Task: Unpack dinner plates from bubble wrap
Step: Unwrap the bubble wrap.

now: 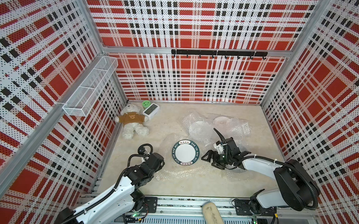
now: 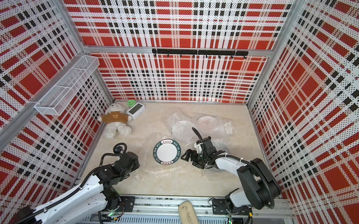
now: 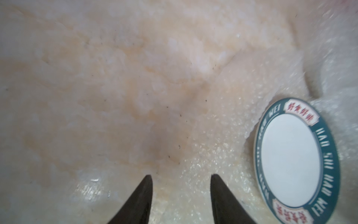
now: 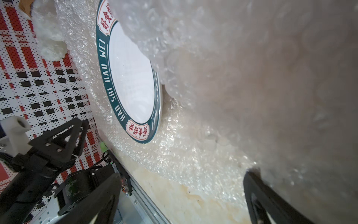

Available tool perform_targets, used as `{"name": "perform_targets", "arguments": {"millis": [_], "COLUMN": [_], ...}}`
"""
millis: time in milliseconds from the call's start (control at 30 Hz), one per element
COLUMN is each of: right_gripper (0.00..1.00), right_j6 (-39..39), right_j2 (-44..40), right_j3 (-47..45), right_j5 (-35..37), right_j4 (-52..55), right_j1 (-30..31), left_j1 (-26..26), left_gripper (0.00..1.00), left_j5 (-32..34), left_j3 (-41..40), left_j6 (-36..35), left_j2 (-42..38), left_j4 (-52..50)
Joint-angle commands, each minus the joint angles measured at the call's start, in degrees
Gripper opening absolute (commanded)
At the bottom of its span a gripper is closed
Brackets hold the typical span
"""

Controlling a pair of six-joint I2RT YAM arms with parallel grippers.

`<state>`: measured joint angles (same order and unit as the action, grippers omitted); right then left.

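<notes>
A white dinner plate point(image 1: 185, 152) point(image 2: 167, 151) with a dark teal lettered rim lies bare on a flat sheet of bubble wrap point(image 1: 180, 171) mid-table. My left gripper point(image 3: 180, 176) hovers open over that sheet's edge, nothing between its fingers, the plate point(image 3: 292, 159) off to one side. In both top views its fingers are hidden under the wrist. My right gripper point(image 1: 207, 160) point(image 4: 183, 174) stands open just right of the plate point(image 4: 131, 77), one finger point(image 4: 257, 194) against a raised fold of wrap point(image 4: 251, 77). Behind, a crumpled bubble wrap heap point(image 1: 215, 128) covers two more white plates point(image 1: 198, 126) point(image 1: 221, 121).
A teddy bear point(image 1: 133, 123), a white clock point(image 1: 151, 111) and a small green object point(image 1: 146, 104) sit at the back left corner. A wire basket point(image 1: 91, 86) hangs on the left wall, a hook rail point(image 1: 218, 53) on the back wall. A beige rounded object point(image 1: 214, 218) pokes in at the front edge.
</notes>
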<state>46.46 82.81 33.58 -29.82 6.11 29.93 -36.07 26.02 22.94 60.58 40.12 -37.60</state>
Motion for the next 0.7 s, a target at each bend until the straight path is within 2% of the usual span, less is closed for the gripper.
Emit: {"name": "perform_targets", "arguments": {"millis": [0,100,233,333,400,467,567,667], "right_gripper": [1.0,1.0,1.0,1.0,1.0,1.0,1.0,1.0], "right_j6": [-1.75,-2.85,-3.72,-3.41,-3.5,-3.86,-5.72,-6.28], "right_j2": [-1.29,-3.0,-5.77,-7.63,-8.57,-9.37,-10.79,-11.22], "right_j3": [1.28,2.26,3.49,3.93,4.57,5.36,7.75,9.26], "right_j5": [3.87,4.41,5.52,4.83,4.66,4.71,4.8,2.94], "right_j4": [4.09,5.72,8.34,7.82,7.87,8.0,9.45,8.51], "right_j1": [0.09,0.08,0.05,0.13,0.13,0.12,0.11,0.12], "left_j1": [1.81,2.43,1.86,0.07,-0.02,2.45,9.42,11.04], "left_gripper": [0.56,0.61,0.68,0.74,0.77,0.78,0.74,0.73], "left_j5": [1.93,-0.14,-5.53,-11.06,-16.82,-24.07,-36.38,-39.71], "left_j3": [3.37,7.19,12.82,13.76,12.03,9.04,3.39,3.03], "left_j6": [-4.33,-9.96,-15.06,-17.11,-16.08,-14.09,-11.51,-12.39], "left_j2": [-4.54,-3.9,2.26,7.7,11.36,14.58,18.33,20.91], "left_j4": [-4.55,-3.92,-2.64,2.92,8.72,15.27,27.17,30.22]}}
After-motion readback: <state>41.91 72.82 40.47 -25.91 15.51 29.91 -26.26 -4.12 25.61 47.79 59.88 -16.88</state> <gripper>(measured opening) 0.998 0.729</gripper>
